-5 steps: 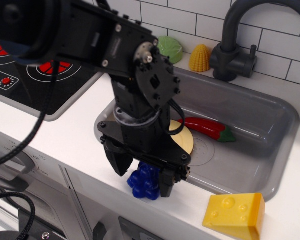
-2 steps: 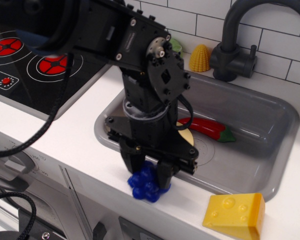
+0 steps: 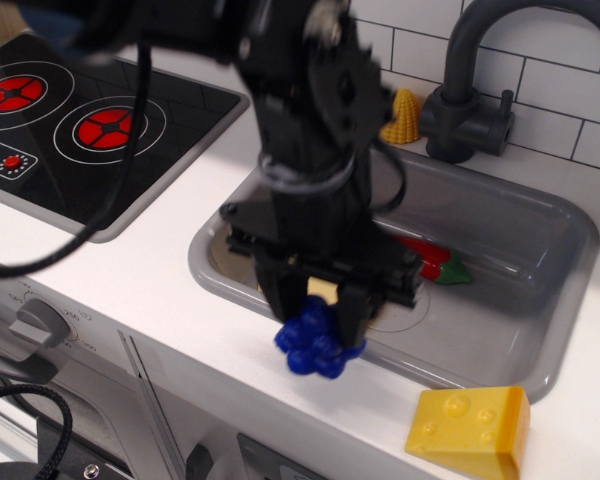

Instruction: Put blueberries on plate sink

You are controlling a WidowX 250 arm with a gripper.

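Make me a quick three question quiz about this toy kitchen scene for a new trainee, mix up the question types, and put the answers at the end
1. True or false: the gripper is shut on the blueberries.
2. Multiple choice: where does the red chili pepper lie? A) on the stove B) inside the sink C) on the counter beside the cheese wedge
3. Fill in the blank: the yellow corn stands on the counter behind the sink, just left of the dark grey ______.

Key
1. True. The fingers close on the cluster from both sides.
2. B.
3. Faucet.
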